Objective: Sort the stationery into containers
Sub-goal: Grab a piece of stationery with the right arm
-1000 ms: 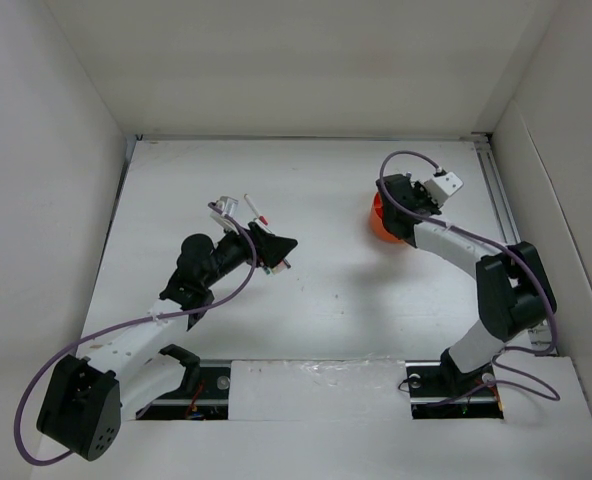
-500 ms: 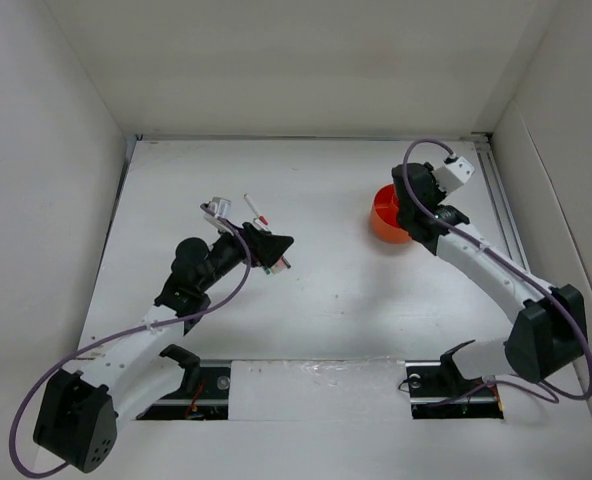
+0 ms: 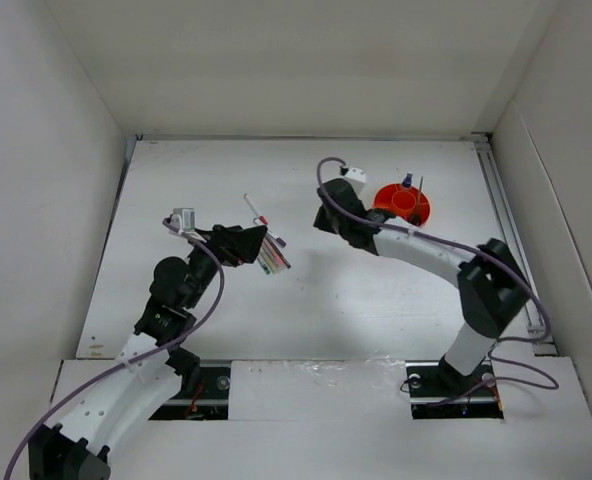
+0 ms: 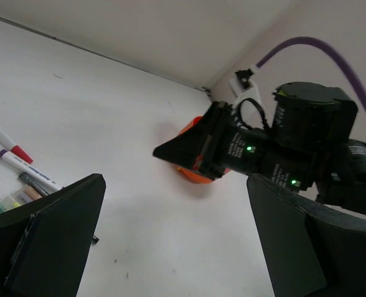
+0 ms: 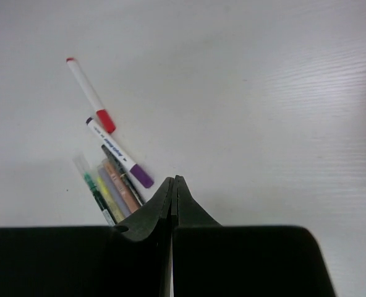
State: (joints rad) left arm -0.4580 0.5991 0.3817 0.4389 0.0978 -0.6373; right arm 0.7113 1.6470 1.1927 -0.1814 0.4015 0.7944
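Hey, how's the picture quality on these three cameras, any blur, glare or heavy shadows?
Top external: even, soft light, only faint shadows on the table. Left wrist: the left gripper looms dark and soft-edged in the foreground. Right wrist: the pens are sharp, the shut right gripper a black silhouette.

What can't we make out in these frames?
- Orange tub contents: top view too small to tell items or compartments; in the left wrist view the right gripper blocks most of it.
- Pen pile: right wrist view, lower ends hidden behind the shut right gripper; count unclear.
- Left wrist view: pile cut off at left edge.
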